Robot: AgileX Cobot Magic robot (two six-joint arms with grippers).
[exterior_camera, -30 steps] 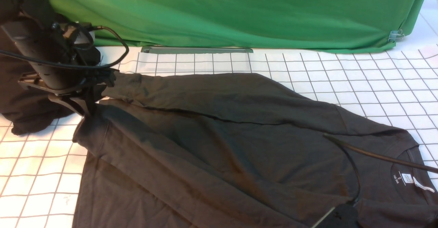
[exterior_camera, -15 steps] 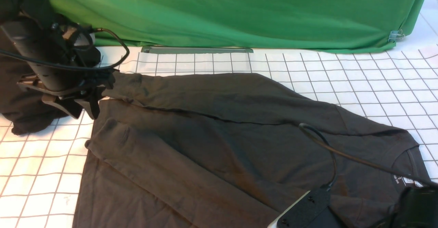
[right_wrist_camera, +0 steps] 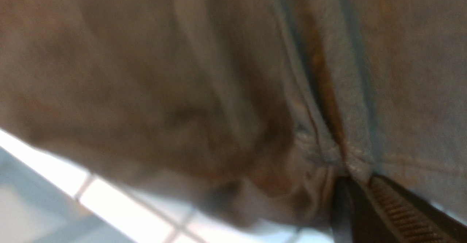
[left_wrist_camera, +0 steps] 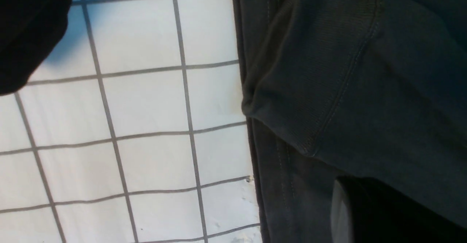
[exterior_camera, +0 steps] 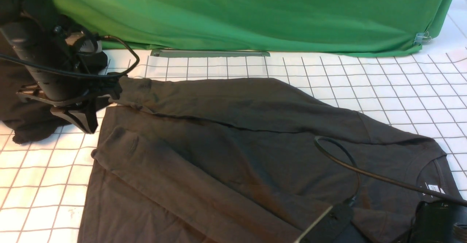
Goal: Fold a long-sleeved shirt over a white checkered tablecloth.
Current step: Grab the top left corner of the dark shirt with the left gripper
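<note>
- Bright green cloth [exterior_camera: 255, 13] hangs across the back, with a binder clip [exterior_camera: 421, 38] at its right corner and a grey strip [exterior_camera: 209, 53] along its foot. In front of it spreads the white checkered tablecloth [exterior_camera: 401, 89], ruled by thin dark lines into small squares.
- At the far left a blacker heap of cloth [exterior_camera: 22, 122] lies on the tablecloth behind the left arm.
- The long-sleeved shirt [exterior_camera: 226, 144] lies flat across the middle and near part of the tablecloth. It is dark brownish-charcoal, neck to the right and hem to the left, with a small white neck label [exterior_camera: 432, 188] inside the collar.
- The far sleeve [exterior_camera: 219, 97] runs along the shirt's far edge and ends just beside the left arm's wrist. The folded sleeve [exterior_camera: 189, 184] lies slantwise over the body, its cuff [exterior_camera: 116, 144] near the left edge.
- The left gripper [exterior_camera: 87, 124] hangs just beside the shirt's left edge, jaws together, with nothing in them.
- The front view shows only the right arm [exterior_camera: 434, 221] and its cable [exterior_camera: 365, 172], low on the right over the shirt near the collar; its pincer is out of frame there.
- Only the left wrist view shows the cuff's ribbing and stitching close up.
- Only the right wrist view, which is blurred, shows the right gripper [right_wrist_camera: 350, 181]. Its jaws are drawn together with the tips at a puckered seam; whether cloth is nipped cannot be told.
</note>
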